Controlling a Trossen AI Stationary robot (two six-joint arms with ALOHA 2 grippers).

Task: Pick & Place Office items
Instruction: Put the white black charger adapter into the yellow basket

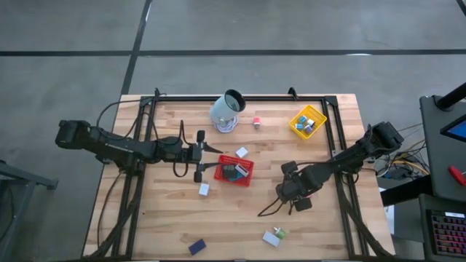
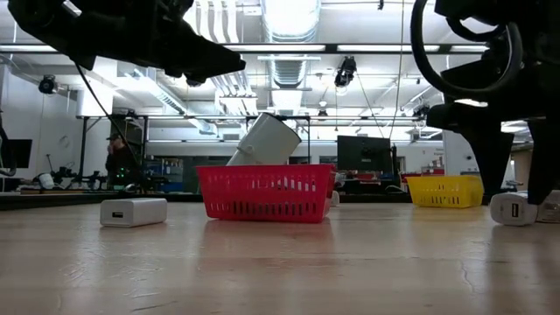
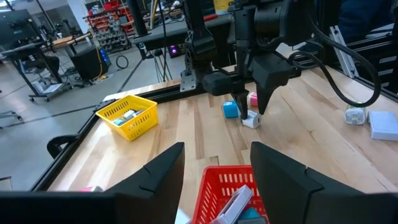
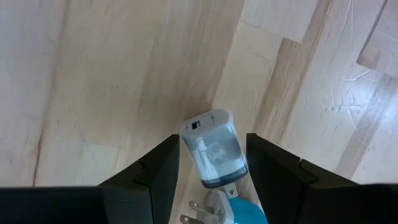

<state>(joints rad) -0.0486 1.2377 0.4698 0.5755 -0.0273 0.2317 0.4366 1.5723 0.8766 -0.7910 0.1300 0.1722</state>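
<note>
Right wrist view: the right pincer (image 4: 208, 163) stands released around a white charger (image 4: 210, 148) on the desk (image 4: 93, 81); next, clench and lift. The left pincer (image 3: 214, 171) hangs released over the red tray (image 3: 221, 180).

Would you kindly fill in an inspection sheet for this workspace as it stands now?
Surface: wooden table, no spills seen.
Job's things: office items sit in the red tray and yellow tray; others lie loose, including a dark blue block and a white block.
Clutter: grey-white cup, tipped over.
End effectors: left end effector open beside the red tray; right end effector low over a white plug adapter.
Cables: black cable looping in the air by the right arm.
Surroundings: person beyond the table.
</note>
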